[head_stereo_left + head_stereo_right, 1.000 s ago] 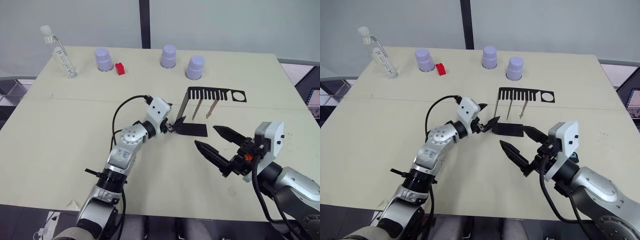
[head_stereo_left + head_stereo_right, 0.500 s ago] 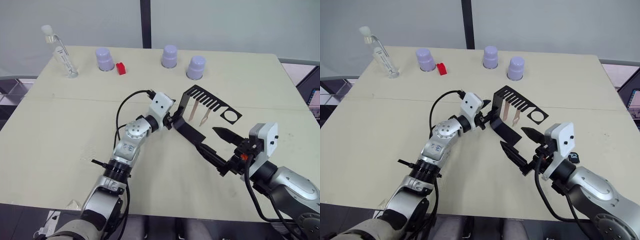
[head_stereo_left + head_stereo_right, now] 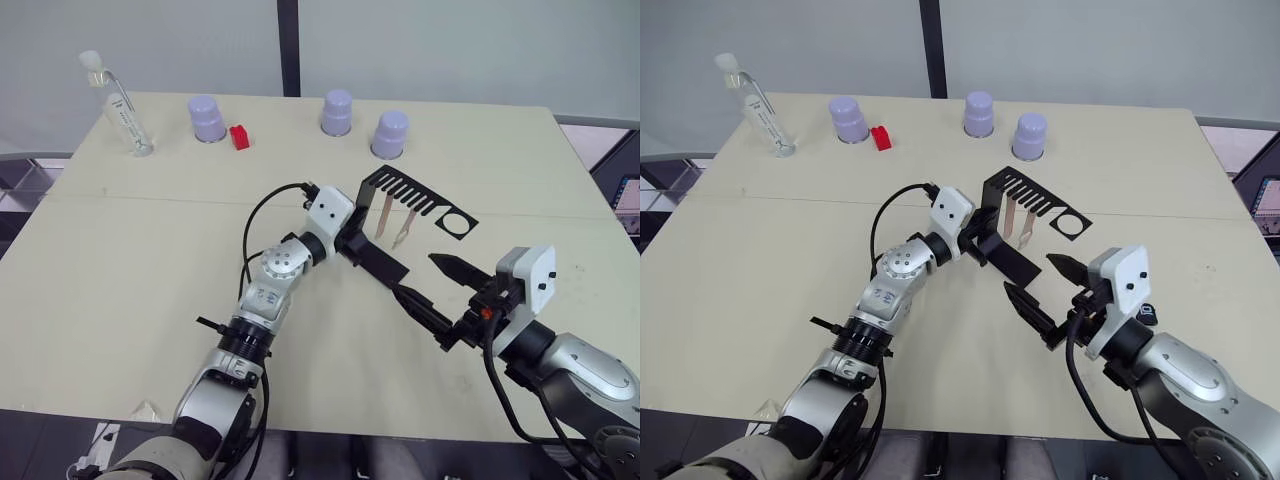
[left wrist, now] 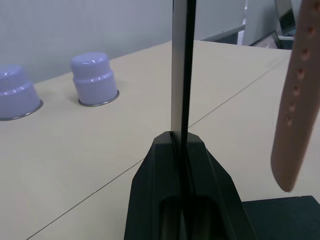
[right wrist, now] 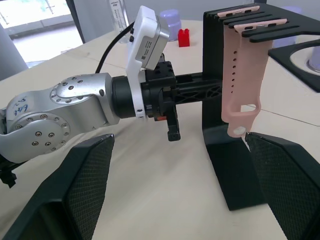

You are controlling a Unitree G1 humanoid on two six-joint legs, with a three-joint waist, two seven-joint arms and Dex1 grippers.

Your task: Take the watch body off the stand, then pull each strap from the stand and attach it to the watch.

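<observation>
While my left gripper [image 4: 181,145] clamps the black bent sheet-metal stand [image 3: 383,262] tilted, pink-tan straps [image 5: 241,80] dangle — my right gripper [image 3: 435,289] gapes beside its base.

A pale beige table [image 3: 120,260] stands before a plain grey wall [image 3: 450,50] split by a dark vertical strip [image 3: 288,45].

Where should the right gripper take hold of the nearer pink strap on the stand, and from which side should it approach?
Probably the lower free end of the nearer strap, approached from the open front of the stand. The strap hangs from a slot in the top plate and its tip hangs clear above the base. The left gripper pinches the upright from the side, and the right gripper is already open in front.
</observation>
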